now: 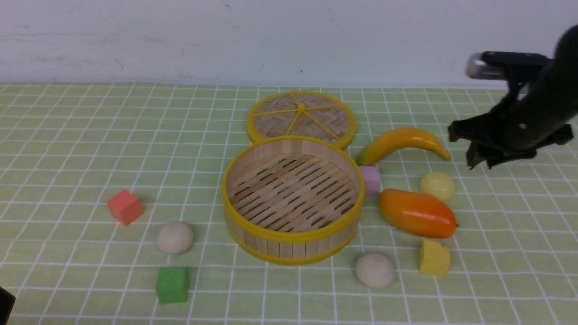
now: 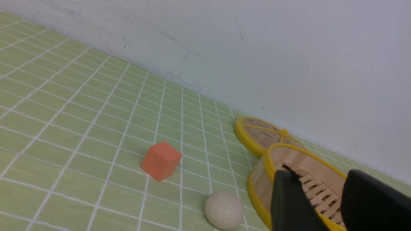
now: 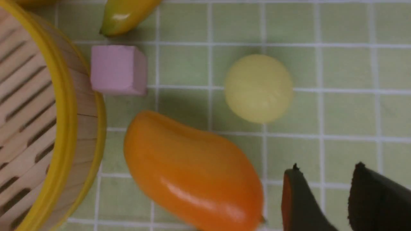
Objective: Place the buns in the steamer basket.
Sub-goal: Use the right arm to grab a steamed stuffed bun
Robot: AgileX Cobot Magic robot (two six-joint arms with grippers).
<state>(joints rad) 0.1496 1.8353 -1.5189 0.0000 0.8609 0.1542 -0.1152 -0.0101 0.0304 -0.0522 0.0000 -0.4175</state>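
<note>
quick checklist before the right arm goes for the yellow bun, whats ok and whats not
1. steamer basket uncovered, floor bare: ok.
2. right gripper open, holding nothing: ok.
3. right gripper centred over yellow bun: not ok, it hangs off to one side.
4. gap between yellow bun and mango wide enough for a finger: cannot tell.
5. left gripper open, holding nothing: ok.

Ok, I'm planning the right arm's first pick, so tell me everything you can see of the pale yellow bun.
The pale yellow bun is a smooth, matte, rounded ball, whole and unmarked; material unclear, perhaps foam. It sits on the green checked cloth, right of the steamer basket, between mango and banana. The right wrist view shows gaps all round: only the cloth touches it.
</note>
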